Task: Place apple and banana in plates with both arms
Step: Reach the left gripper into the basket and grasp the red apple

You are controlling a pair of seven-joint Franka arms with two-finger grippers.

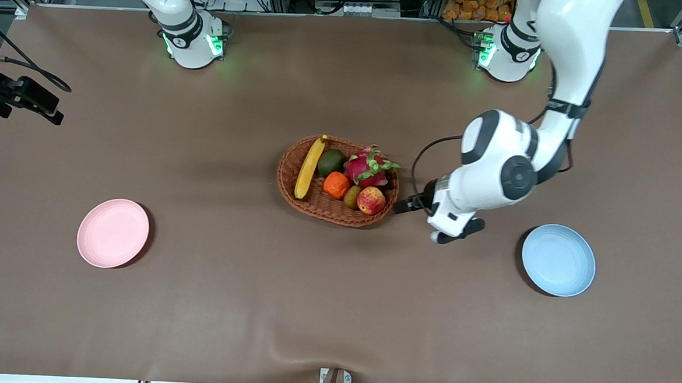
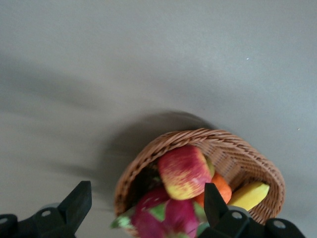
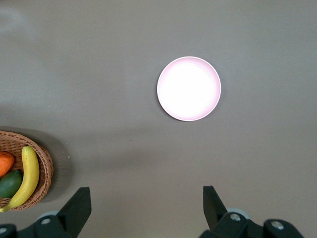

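Hovering beside the basket [image 1: 337,181] at centre frame, the left gripper [image 2: 143,208] spreads its fingers wide — lined up on the apple [image 1: 371,200]. The right gripper [image 3: 143,208], equally spread, waits high over bare table with the pink plate [image 3: 188,88] in view — the banana [image 1: 310,166] lies untouched.

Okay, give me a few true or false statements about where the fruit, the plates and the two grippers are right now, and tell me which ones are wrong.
1. The apple lies in the basket. True.
2. The banana is on the pink plate. False: it lies in the basket, and the pink plate has nothing on it.
3. The left gripper is open beside the basket, toward the left arm's end of the table. True.
4. The blue plate holds the mandarin. False: the mandarin is in the basket.
5. The right gripper grips the banana. False: it is open and holds nothing.
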